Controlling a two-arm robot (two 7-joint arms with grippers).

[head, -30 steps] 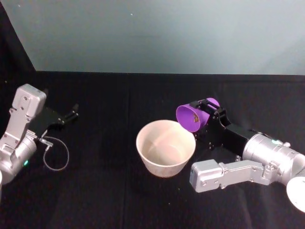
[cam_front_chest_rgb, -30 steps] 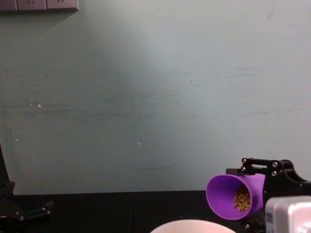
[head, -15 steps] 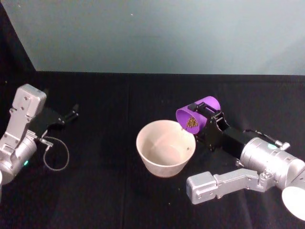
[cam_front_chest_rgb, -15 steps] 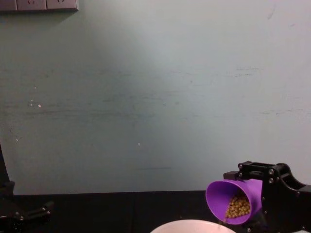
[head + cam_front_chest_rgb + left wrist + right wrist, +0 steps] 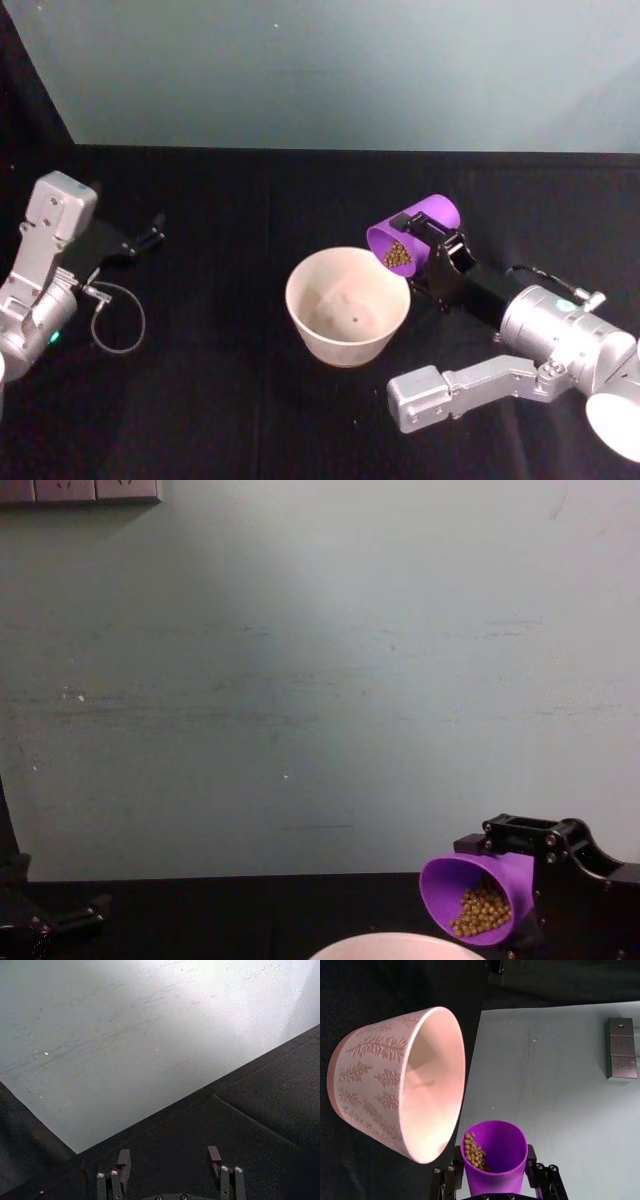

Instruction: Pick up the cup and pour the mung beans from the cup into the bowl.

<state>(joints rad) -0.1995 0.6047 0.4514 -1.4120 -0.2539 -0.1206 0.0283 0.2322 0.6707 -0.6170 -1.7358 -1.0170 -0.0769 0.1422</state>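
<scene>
The black table [image 5: 220,420] has the pale bowl [image 5: 346,346] standing on it, near the middle, with its open side up.

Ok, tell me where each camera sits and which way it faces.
Head: high up, looking down at the table; left hand parked left, right hand holding the tilted cup at the bowl's rim.
Chest: low, facing the wall; right hand, cup and beans at lower right.
Left wrist: on the left arm, facing table and wall; own open fingers.
Right wrist: behind the cup, facing the bowl's mouth; own fingers beside the cup.
Shared: head, chest and right wrist show cup and bowl.
</scene>
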